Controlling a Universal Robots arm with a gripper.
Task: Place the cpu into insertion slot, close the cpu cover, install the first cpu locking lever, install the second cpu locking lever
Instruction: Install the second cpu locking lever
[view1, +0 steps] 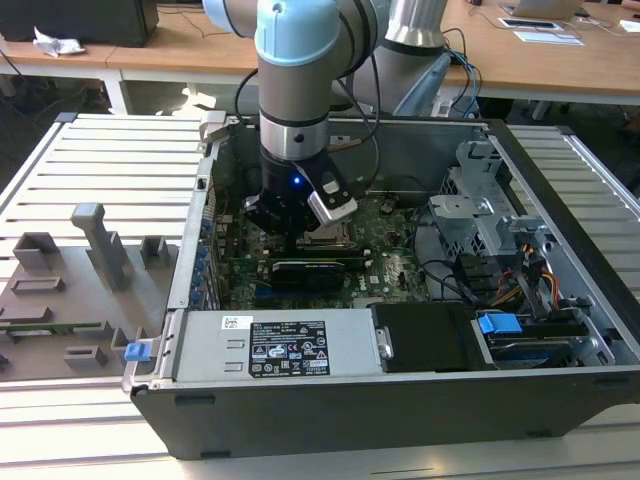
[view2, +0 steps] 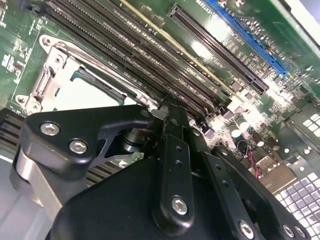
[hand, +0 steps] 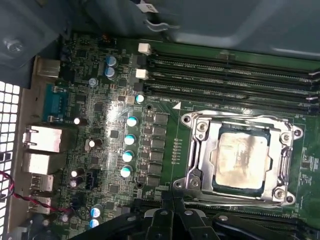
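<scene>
In the first wrist view the cpu (hand: 241, 159), a dull silver square, lies flat in the insertion slot and hides it. The silvery cpu cover (hand: 204, 150) is folded down around the chip. Thin metal lever rods (hand: 235, 200) run along two sides of the cover. My gripper (hand: 167, 200) hangs just off one corner of the cover, shut, with nothing seen between its fingers. The second wrist view shows the black gripper (view2: 167, 107) beside the cover (view2: 45, 85) and the bright chip top (view2: 85, 95). In the exterior view the gripper (view1: 300, 232) is low inside the computer case, next to the cover (view1: 326, 237).
Long black memory slots (hand: 235, 75) run beside the socket. A long black card (view1: 308, 270) stands just in front of it. A power supply (view1: 270, 345) and a drive cage (view1: 490, 220) crowd the case. Capacitors (hand: 131, 137) and rear ports (hand: 42, 145) line the board.
</scene>
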